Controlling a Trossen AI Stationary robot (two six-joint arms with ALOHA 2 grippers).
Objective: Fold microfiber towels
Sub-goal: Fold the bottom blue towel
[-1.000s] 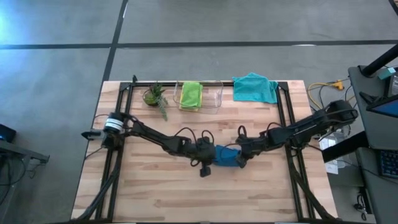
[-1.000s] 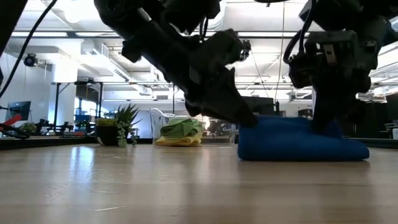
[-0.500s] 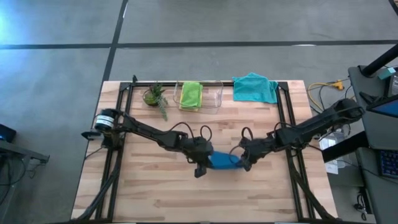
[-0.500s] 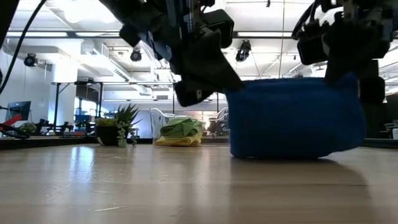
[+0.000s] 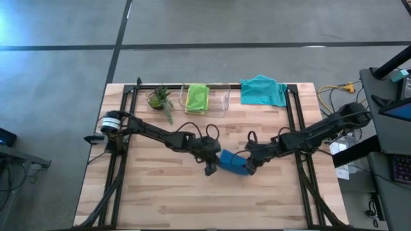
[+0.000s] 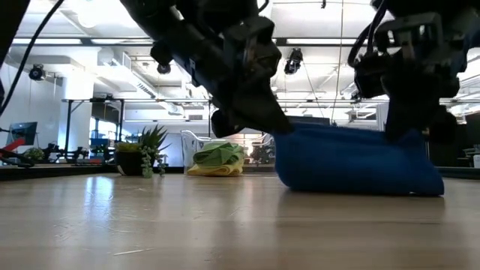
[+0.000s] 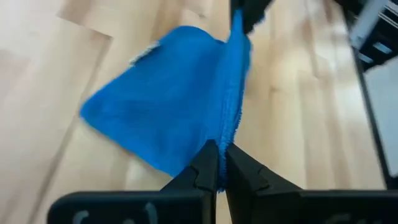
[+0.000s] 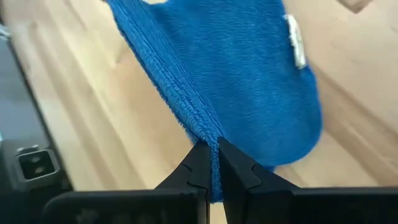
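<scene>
Spanning most of the high view, the wooden table (image 5: pixel 160 192) carries everything, with both dark arms reaching inward to meet near its middle. Between them lies the dark blue towel (image 5: pixel 232 162), bunched into a folded bundle that rests on the wood, its lower part touching the boards in the low view while its upper edge is lifted at both ends. The left gripper (image 5: pixel 212 162) is at the towel's left end, jaws pressed together on a blue edge, as the left wrist view shows the fabric running down into the narrow slot between the two fingers (image 7: pixel 207 167). The right gripper (image 5: pixel 249 165) is at the towel's right end, jaws likewise pinching the towel's edge; the right wrist view shows the ribbed hem caught between its fingers (image 8: pixel 200 163), with a small white tag (image 8: pixel 295 41) on the cloth beyond.

Along the far edge of the table, well apart from the arms, the teal towel (image 5: pixel 263 90) lies crumpled near the right corner. Beside it to the left stands the clear plastic bin (image 5: pixel 221 101), holding the lime green towel (image 5: pixel 197 97), with a yellow towel (image 6: pixel 204 171) showing under the green one in the low view. Just left of the bin stands the small potted plant (image 5: pixel 160 99).
</scene>
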